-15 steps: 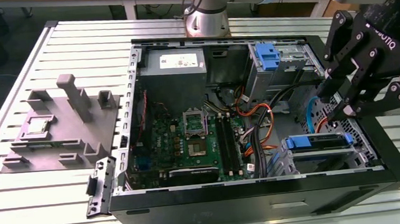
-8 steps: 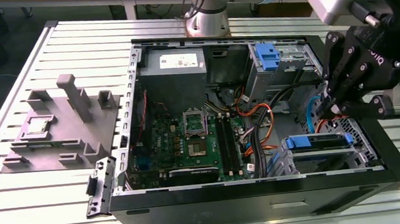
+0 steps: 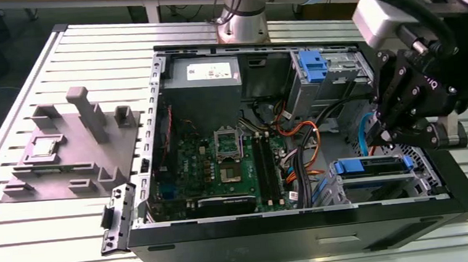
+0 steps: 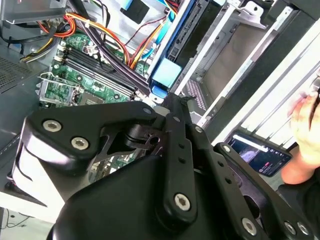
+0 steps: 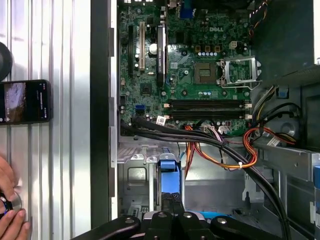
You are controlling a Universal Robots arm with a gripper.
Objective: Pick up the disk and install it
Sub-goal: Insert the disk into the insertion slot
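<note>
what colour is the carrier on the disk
The disk carrier is bright blue, clearest in the exterior view.

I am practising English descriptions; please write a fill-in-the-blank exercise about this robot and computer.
1. The disk, beneath the gripper, has a ____ plastic carrier.
2. The grey fixture block lies outside the computer case, on the exterior view's ____.
3. In the first wrist view, a ____, screen lit, lies on the slatted table.
Missing words: blue; left; phone.

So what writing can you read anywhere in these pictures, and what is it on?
White label on the grey metal power-supply box: too small to read.
White markings on the green motherboard: "DELL"; the finer ones are too small.
Lit screen of the black phone: blurred.
</note>
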